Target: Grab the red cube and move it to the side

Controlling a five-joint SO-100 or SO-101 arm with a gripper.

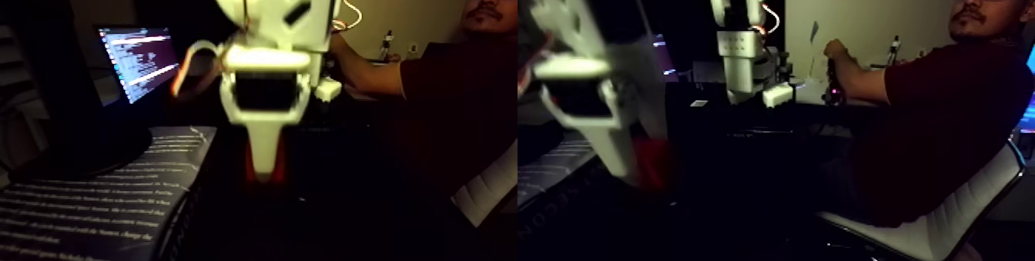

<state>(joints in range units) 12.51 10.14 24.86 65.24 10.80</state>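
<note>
so my gripper (266, 168) is hanging right in front of the camera, pointing down, with the red cube (276, 164) showing on both sides of my white finger (263, 152), looks clamped on it, cube up off the dark worktop (323, 218). The book (100, 202) lies at the worktop's left edge, laptop (139, 60) glowing behind it. A person (447, 87) sits on the right, hand (833, 48) on another arm (743, 41)
</note>
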